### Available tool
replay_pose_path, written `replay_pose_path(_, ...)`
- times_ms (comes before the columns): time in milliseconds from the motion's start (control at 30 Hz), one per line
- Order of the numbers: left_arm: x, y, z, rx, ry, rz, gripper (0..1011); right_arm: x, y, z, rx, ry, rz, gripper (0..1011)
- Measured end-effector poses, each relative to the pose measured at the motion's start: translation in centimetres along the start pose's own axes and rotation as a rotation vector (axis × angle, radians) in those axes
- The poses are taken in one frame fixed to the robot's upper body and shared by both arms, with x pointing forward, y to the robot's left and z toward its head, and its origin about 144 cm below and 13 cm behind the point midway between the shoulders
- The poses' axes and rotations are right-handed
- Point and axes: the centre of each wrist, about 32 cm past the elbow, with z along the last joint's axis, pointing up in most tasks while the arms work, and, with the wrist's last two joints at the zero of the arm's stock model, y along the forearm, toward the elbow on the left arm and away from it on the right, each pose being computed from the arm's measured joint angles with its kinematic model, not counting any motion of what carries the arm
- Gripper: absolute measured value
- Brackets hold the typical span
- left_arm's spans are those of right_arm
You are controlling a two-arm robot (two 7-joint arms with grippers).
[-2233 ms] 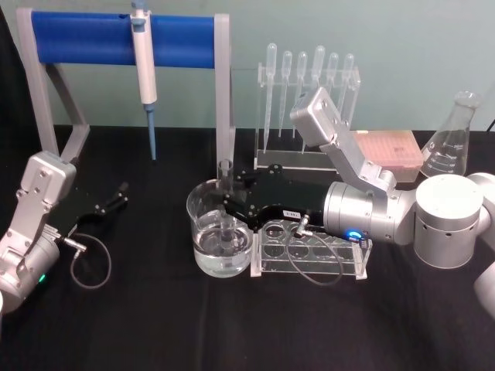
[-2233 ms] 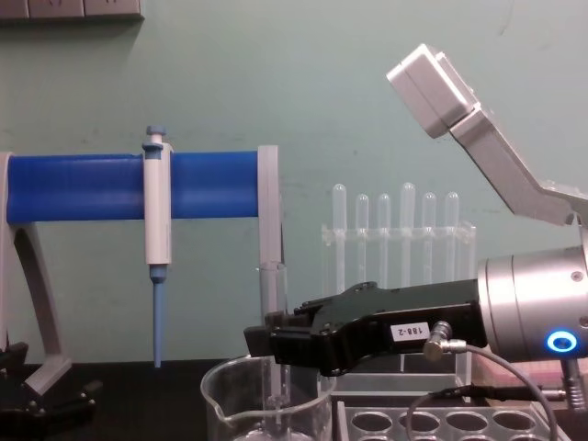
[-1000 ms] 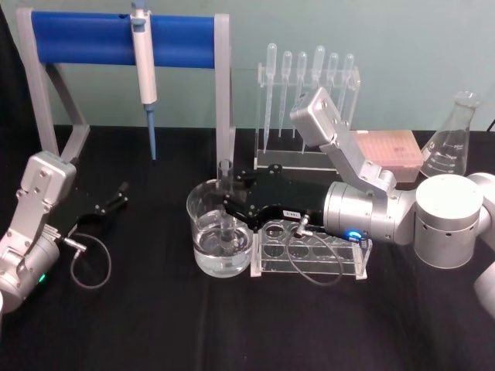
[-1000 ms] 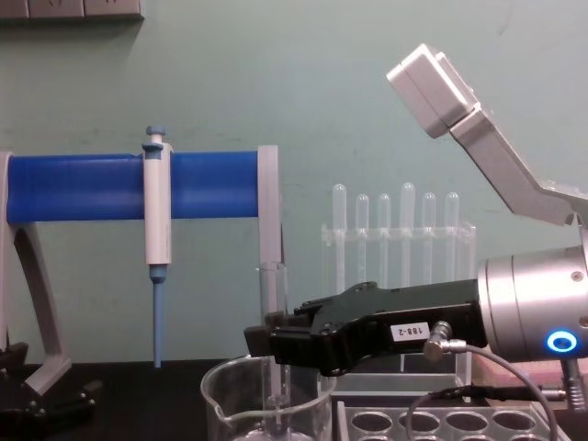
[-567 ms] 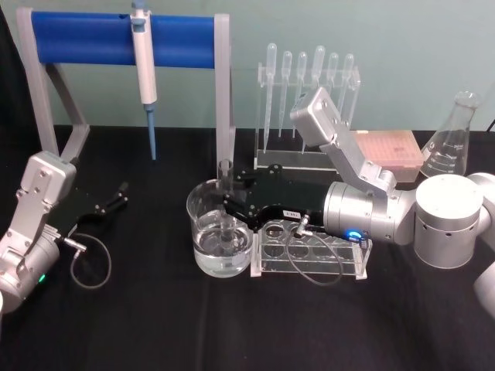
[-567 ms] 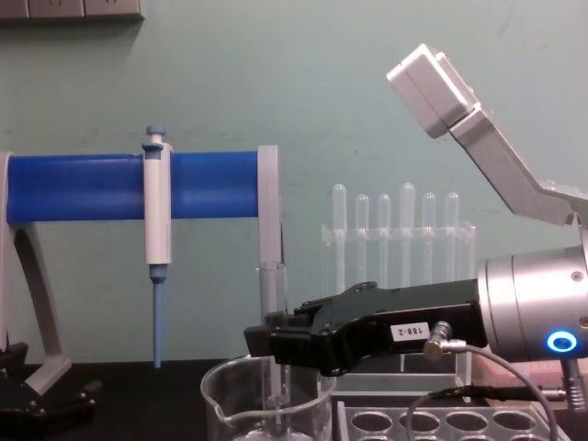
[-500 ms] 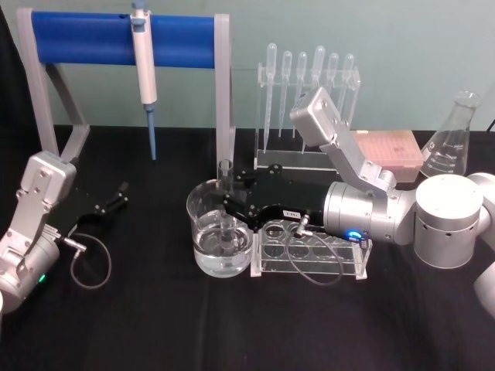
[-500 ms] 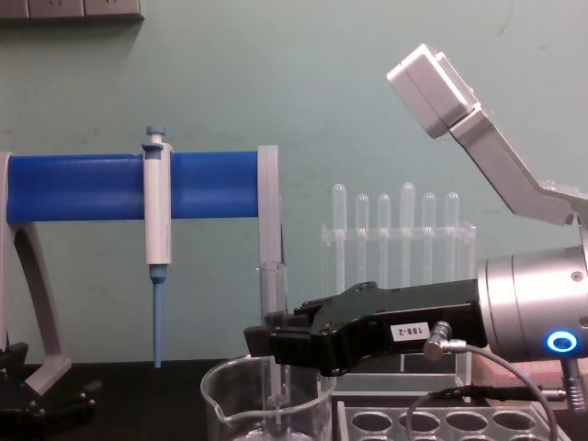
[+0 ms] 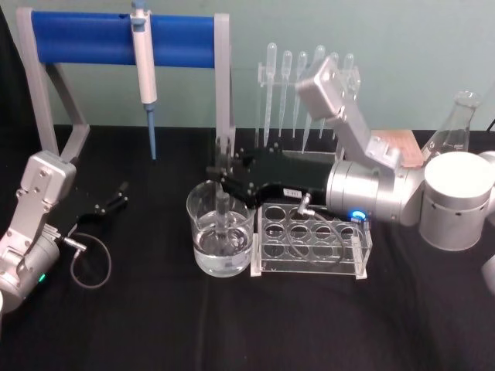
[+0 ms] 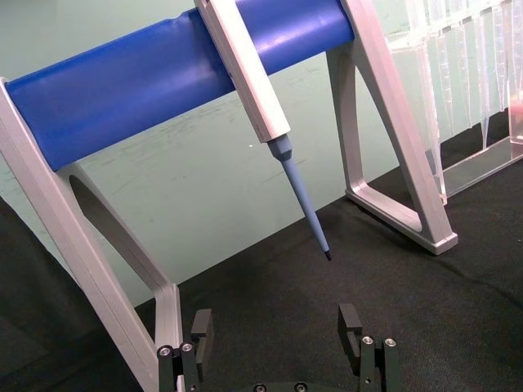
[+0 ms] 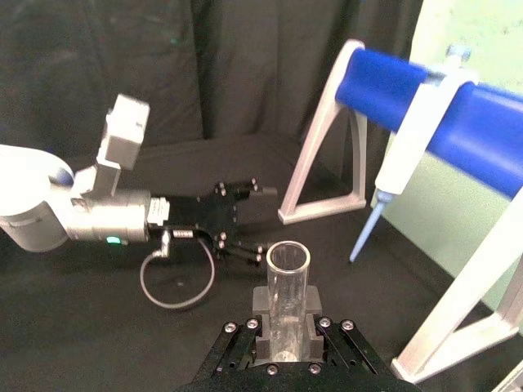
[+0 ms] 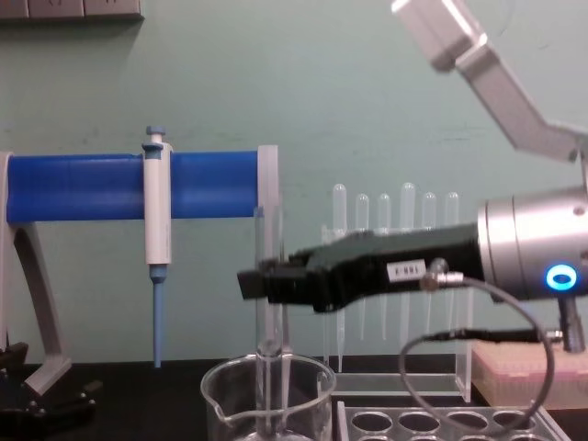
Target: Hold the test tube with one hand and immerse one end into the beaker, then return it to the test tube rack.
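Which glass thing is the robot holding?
Find the blue bar stand. In front of its right leg sits the beaker. The test tube stands upright over it in the right gripper, far wider than the thin pipettes behind.

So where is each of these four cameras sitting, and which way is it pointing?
Head view: high up, looking down at the table; both arms show, the right gripper holding the test tube over the beaker.
Chest view: lower, looking across; the right gripper comes in from the right.
Left wrist view: on the left arm, facing the pipette stand; the left gripper shows open.
Right wrist view: on the right arm, looking along the tube toward the left gripper.
Head and chest views share the tube, beaker and stand.
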Motion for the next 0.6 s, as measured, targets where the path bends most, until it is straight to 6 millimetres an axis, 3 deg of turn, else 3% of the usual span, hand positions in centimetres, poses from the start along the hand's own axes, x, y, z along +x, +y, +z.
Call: replay_pose_path(600, 0.0, 0.0, 0.0, 0.0, 0.0, 0.0, 1000, 0.2, -2.9, 5.8, 0.069, -0.041, 0.003, 241)
